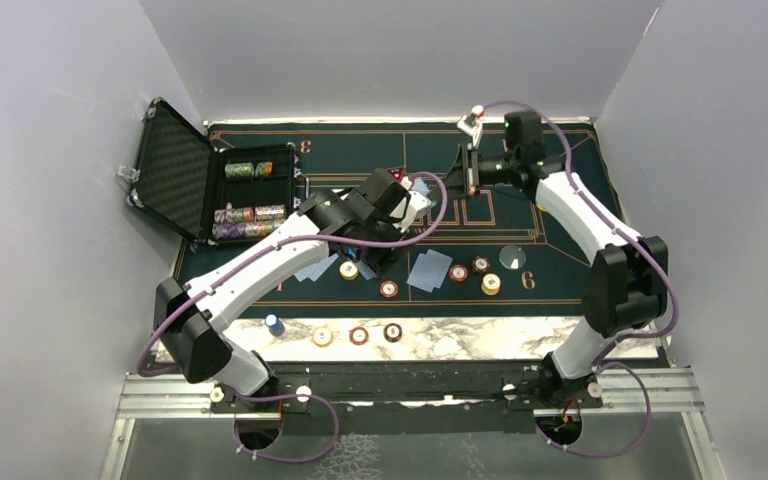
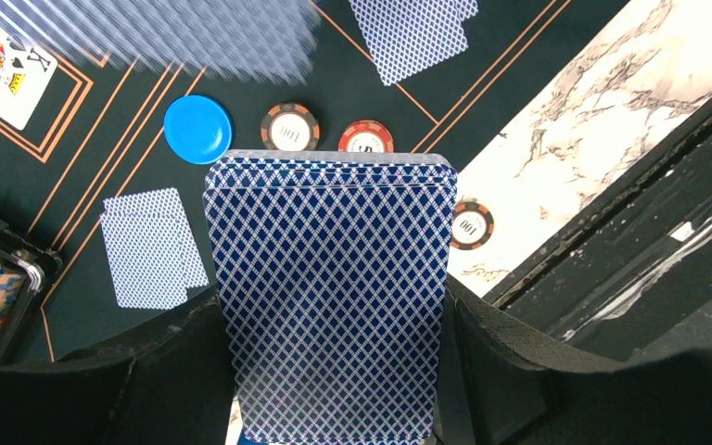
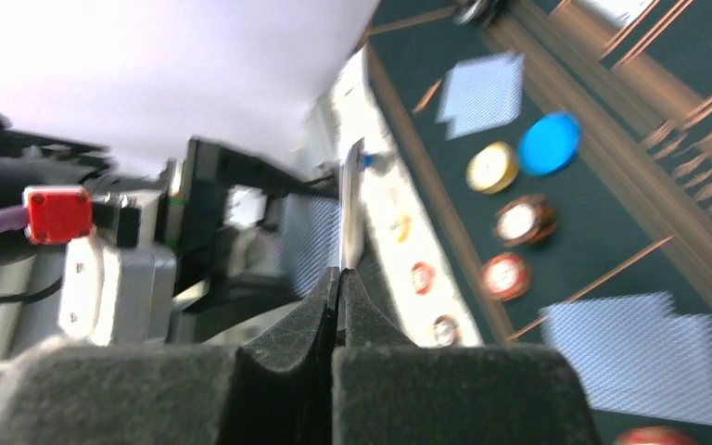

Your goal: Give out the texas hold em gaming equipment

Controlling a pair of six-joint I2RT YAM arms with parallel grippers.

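Three chips [image 1: 359,335] lie in a row on the marble strip [image 1: 480,338] at the near edge, with a small blue piece [image 1: 275,323] to their left. The right chip [image 2: 472,225] reads "100".

Beyond the strip, on the mat [image 1: 570,215], a card pair [image 1: 430,270] lies face down. A red chip [image 1: 389,289] sits just nearer than the pair, and its print is half hidden in the left wrist view. A chip trio [image 1: 480,273] lies to the pair's right, with a clear disc [image 1: 512,257] beside it. An orange "6" is printed at the mat's near right.

The left gripper [image 2: 332,315] is clamped on the deck [image 2: 329,232]. Its fingers press the deck's long sides, and the blue diamond back faces the wrist camera. Below the deck on the mat are a blue disc [image 2: 197,129] and, beside it, a dark-rimmed chip [image 2: 289,127] reading "100". A second pair [image 2: 153,247] lies face down close to the case corner. A face-up card [image 2: 0,60] further back shows a "K".

To the right and further back, the right gripper [image 3: 341,278] is pressed fully closed on a single card [image 3: 353,199]. The card is seen edge-on, rising from between the fingers, well above the mat. That view is blurred.

A red marker [image 1: 397,173] lies just behind the left gripper. At the far left the case [image 1: 175,170] stands open, with chip stacks [image 1: 250,215] in rows in its tray. An inverted "3" is printed on the mat beside it.
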